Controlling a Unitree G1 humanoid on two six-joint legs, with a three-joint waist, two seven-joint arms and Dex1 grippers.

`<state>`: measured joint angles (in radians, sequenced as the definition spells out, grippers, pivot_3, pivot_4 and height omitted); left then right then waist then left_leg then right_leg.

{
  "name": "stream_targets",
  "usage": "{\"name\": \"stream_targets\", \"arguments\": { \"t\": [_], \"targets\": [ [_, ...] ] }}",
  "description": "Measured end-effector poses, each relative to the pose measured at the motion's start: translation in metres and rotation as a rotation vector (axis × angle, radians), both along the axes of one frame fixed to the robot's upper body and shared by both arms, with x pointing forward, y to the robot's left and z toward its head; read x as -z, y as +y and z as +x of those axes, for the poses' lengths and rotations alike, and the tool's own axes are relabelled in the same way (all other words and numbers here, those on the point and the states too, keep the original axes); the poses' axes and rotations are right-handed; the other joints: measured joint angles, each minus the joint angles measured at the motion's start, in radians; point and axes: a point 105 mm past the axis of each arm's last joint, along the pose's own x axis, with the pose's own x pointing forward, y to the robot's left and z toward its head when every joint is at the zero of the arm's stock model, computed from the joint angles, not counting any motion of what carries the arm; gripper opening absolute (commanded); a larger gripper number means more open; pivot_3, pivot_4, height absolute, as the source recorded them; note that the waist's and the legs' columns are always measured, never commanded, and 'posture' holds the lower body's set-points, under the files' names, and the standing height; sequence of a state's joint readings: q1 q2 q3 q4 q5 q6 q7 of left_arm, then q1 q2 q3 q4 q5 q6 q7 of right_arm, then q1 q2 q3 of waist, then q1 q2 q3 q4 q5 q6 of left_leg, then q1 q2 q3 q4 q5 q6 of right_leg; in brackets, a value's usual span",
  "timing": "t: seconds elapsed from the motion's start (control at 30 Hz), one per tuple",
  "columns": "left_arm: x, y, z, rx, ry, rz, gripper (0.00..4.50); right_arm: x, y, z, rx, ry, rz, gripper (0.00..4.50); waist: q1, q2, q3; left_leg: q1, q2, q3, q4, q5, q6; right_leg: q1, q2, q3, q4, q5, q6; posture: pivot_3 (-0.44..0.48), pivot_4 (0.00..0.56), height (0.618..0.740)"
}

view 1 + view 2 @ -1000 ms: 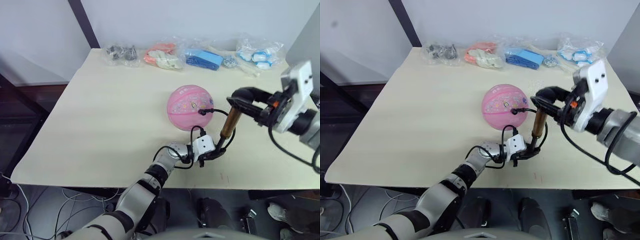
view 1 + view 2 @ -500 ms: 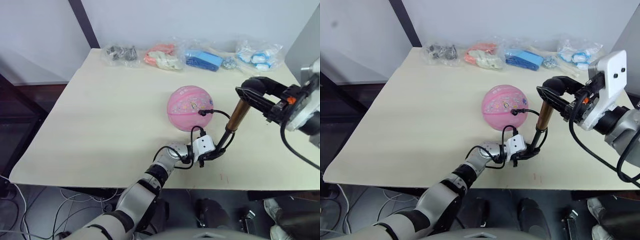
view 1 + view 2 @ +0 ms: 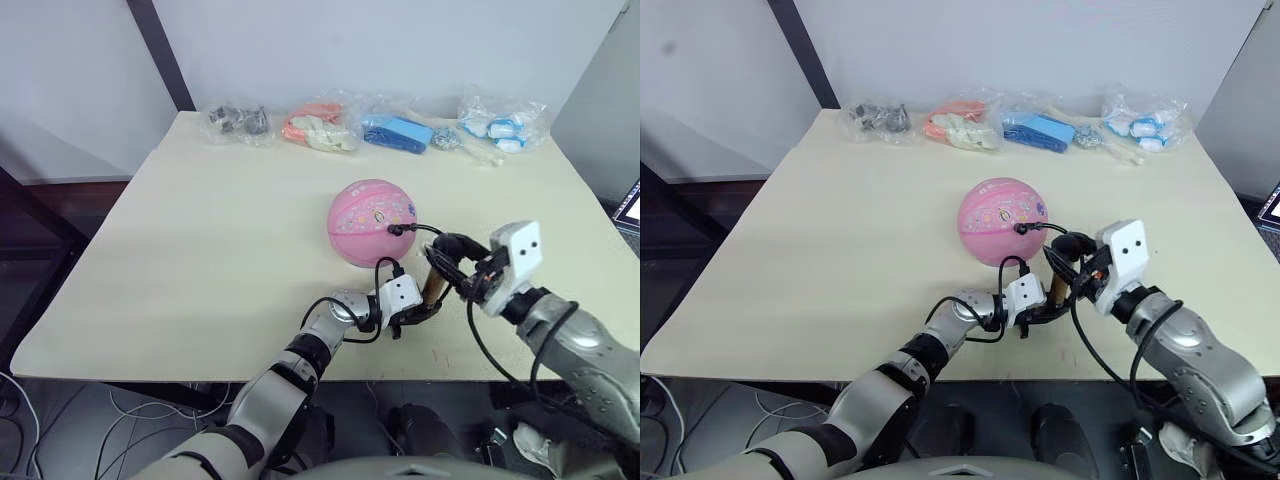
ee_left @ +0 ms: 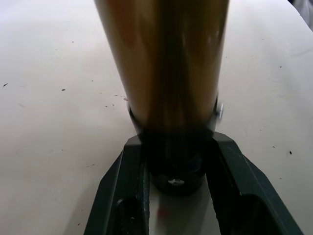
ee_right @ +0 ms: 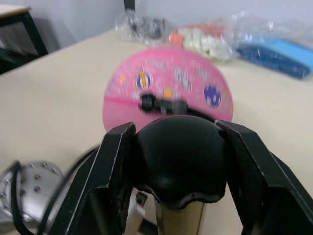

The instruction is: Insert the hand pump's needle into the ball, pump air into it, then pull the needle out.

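Your pink rubber ball with cartoon prints [image 3: 372, 222] sits mid-table on the smooth cream tabletop [image 3: 200, 250], the black needle fitting [image 3: 396, 229] plugged into its side. The slim gold-bronze hand pump [image 3: 433, 285] stands just beside it: your left gripper [image 4: 176, 166] clamps its black base, your right gripper [image 5: 178, 161] clasps the rounded black handle. Crinkly plastic bags [image 3: 400, 130] line the far edge, close together

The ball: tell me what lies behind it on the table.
Behind the ball, along the far edge of the table, lies a row of clear plastic bags holding small dark, orange, blue and white items. What each item is cannot be told.
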<state>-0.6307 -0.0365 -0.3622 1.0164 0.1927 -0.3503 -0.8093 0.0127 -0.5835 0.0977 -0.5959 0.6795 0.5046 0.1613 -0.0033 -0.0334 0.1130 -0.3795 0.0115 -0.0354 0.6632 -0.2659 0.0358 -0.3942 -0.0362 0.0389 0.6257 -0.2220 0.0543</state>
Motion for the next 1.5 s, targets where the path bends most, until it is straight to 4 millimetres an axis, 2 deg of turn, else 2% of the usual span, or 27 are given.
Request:
{"name": "stream_targets", "arguments": {
  "t": [0.17,0.47,0.53,0.57,0.67,0.7,0.73,0.83,0.9,1.03,1.13,1.3,1.33,1.43,1.47,1.5],
  "targets": [
    [0.0,0.001,0.001,-0.005,0.002,0.004,1.09,0.001,-0.002,-0.001,0.0,-0.008,-0.004,2.08,-0.007,-0.002,-0.002,0.001,0.001,-0.001,0.0,0.0,0.0,0.0,0.0,0.0,0.0,0.0,0.0,0.0,0.15,0.74],
    [-0.008,-0.006,0.0,0.027,-0.021,-0.018,1.09,-0.031,-0.021,0.001,-0.01,0.078,-0.01,2.08,0.001,0.014,0.021,-0.009,-0.004,0.0,0.0,0.0,0.0,-0.008,-0.003,0.0,0.0,0.001,0.0,0.0,0.15,0.74],
    [-0.013,-0.008,0.001,0.039,-0.034,-0.03,1.09,-0.061,-0.025,0.002,-0.039,0.044,-0.007,2.08,0.004,0.022,0.026,-0.021,-0.005,0.001,0.004,0.0,0.0,-0.017,-0.003,0.002,0.0,0.006,0.003,0.0,0.15,0.74],
    [-0.013,-0.009,0.0,0.043,-0.032,-0.031,1.09,-0.078,-0.026,-0.001,-0.054,0.005,-0.003,2.08,0.009,0.022,0.027,-0.022,-0.006,0.0,0.004,0.0,0.0,-0.017,-0.003,0.002,0.0,0.007,0.005,0.0,0.15,0.74],
    [-0.014,-0.01,0.0,0.049,-0.032,-0.033,1.09,-0.094,-0.026,-0.004,-0.068,-0.019,-0.001,2.08,0.014,0.019,0.031,-0.022,-0.006,0.0,0.004,0.0,0.0,-0.017,-0.003,0.002,0.0,0.007,0.005,0.0,0.15,0.74],
    [-0.015,-0.011,0.0,0.052,-0.035,-0.035,1.09,-0.11,-0.028,-0.007,-0.077,-0.041,0.004,2.08,0.016,0.018,0.033,-0.022,-0.006,0.0,0.004,0.0,0.0,-0.017,-0.003,0.002,0.0,0.007,0.005,0.0,0.15,0.74],
    [-0.015,-0.011,0.0,0.052,-0.035,-0.035,1.09,-0.112,-0.028,-0.008,-0.078,-0.046,0.003,2.08,0.016,0.018,0.035,-0.023,-0.006,0.001,0.004,0.0,0.0,-0.017,-0.003,0.002,0.0,0.007,0.005,0.0,0.15,0.74],
    [-0.016,-0.012,0.001,0.054,-0.041,-0.036,1.09,-0.143,-0.029,-0.016,-0.097,-0.086,-0.016,2.08,0.016,0.02,0.039,-0.023,-0.006,0.002,0.004,0.0,0.0,-0.018,-0.004,0.003,0.0,0.007,0.005,0.0,0.15,0.74],
    [-0.017,-0.012,0.0,0.056,-0.045,-0.039,1.09,-0.155,-0.03,-0.019,-0.093,-0.098,-0.027,2.08,0.016,0.019,0.039,-0.023,-0.006,0.001,0.005,0.0,0.0,-0.018,-0.004,0.002,0.0,0.006,0.005,0.0,0.15,0.74],
    [-0.017,-0.012,0.0,0.058,-0.048,-0.04,1.09,-0.155,-0.03,-0.021,-0.081,-0.072,-0.027,2.08,0.017,0.018,0.04,-0.025,-0.006,0.001,0.005,0.0,0.0,-0.019,-0.004,0.003,0.0,0.007,0.005,0.0,0.15,0.74],
    [-0.015,-0.013,-0.001,0.058,-0.04,-0.039,1.09,-0.146,-0.031,-0.022,-0.063,-0.094,-0.025,2.08,0.017,0.015,0.038,-0.024,-0.006,0.001,0.005,0.0,0.001,-0.018,-0.004,0.002,-0.001,0.006,0.006,0.0,0.15,0.74],
    [-0.012,-0.01,0.0,0.04,-0.034,-0.027,1.09,-0.099,-0.033,-0.015,-0.019,-0.04,0.029,2.08,0.016,0.006,0.031,-0.017,-0.005,0.0,0.005,0.0,0.001,-0.012,-0.003,0.002,0.0,0.006,0.006,0.0,0.15,0.74],
    [-0.011,-0.009,0.001,0.036,-0.034,-0.022,1.09,-0.084,-0.031,-0.013,-0.007,-0.021,0.037,2.08,0.014,0.004,0.027,-0.016,-0.004,0.001,0.005,0.0,0.001,-0.012,-0.003,0.002,0.0,0.003,0.003,0.0,0.15,0.74],
    [-0.009,-0.007,0.001,0.028,-0.029,-0.016,1.09,-0.063,-0.024,-0.012,-0.009,-0.007,0.016,2.08,0.012,0.003,0.022,-0.015,-0.003,0.001,0.005,0.0,0.001,-0.012,-0.002,0.002,0.0,0.002,0.005,0.0,0.15,0.74],
    [-0.007,-0.005,0.001,0.024,-0.023,-0.012,1.09,-0.045,-0.018,-0.009,-0.002,0.018,0.01,2.08,0.013,0.0,0.016,-0.014,-0.001,0.0,0.004,0.0,0.001,-0.011,0.0,0.001,0.0,0.002,0.003,0.0,0.15,0.74],
    [-0.007,-0.005,0.001,0.024,-0.023,-0.012,1.09,-0.042,-0.018,-0.009,-0.001,0.022,0.005,2.08,0.013,0.0,0.015,-0.014,-0.001,0.0,0.004,0.0,0.001,-0.011,0.0,0.001,0.0,0.002,0.003,0.0,0.15,0.74]
  ]
}}
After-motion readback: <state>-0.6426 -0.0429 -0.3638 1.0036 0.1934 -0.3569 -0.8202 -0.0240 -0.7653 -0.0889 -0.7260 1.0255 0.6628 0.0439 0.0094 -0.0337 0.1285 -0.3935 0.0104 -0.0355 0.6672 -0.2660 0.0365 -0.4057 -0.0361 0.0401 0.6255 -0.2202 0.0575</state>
